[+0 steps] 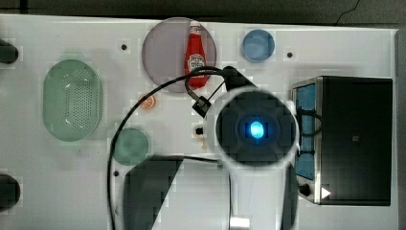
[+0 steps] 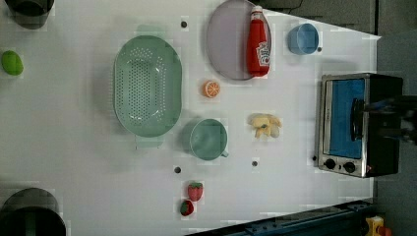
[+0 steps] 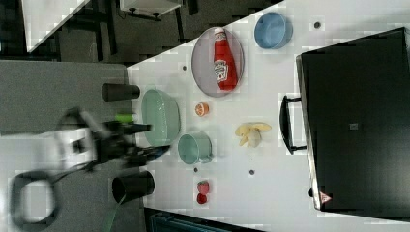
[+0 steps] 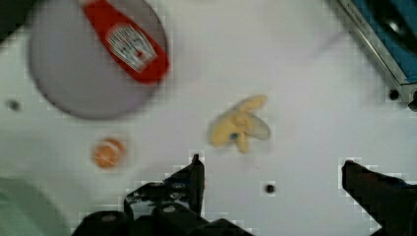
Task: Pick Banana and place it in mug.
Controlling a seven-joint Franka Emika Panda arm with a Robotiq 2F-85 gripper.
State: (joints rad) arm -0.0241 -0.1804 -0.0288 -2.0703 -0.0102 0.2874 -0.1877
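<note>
Banana (image 2: 265, 125) lies loose on the white table (image 2: 74, 123), untouched. Taking the mug (image 2: 208, 139) as the landmark: in the left view the banana sits to the mug's right and slightly higher, with bare table between them. The mug stands upright, its small handle on the side toward the banana, and nothing shows inside it. The basket (image 2: 147, 86) is just beside the mug on its upper left, the orange slice (image 2: 212, 89) is above the mug, and the plate (image 2: 228, 42) with the ketchup bottle (image 2: 257, 42) lying across it is farther up. The blue cup (image 2: 302, 39) is well up and right of the mug, the toaster oven (image 2: 356, 123) far to its right past the banana, and two strawberries (image 2: 192, 199) below it.

The arm hangs above the table with the hand turned downward; in the top view its round wrist body covers the spot right of the mug (image 1: 130, 146), between mug and oven (image 1: 354, 139). In the right view the arm (image 3: 87, 145) shows blurred, left of the mug (image 3: 194, 148).

In the wrist view the gripper (image 4: 273, 174) is spread wide and holds nothing, its two dark fingers (image 4: 194, 179) apart with clear table between them. The banana (image 4: 239, 129) lies beyond the fingertips, clear of both, nearer the one finger than the other.
</note>
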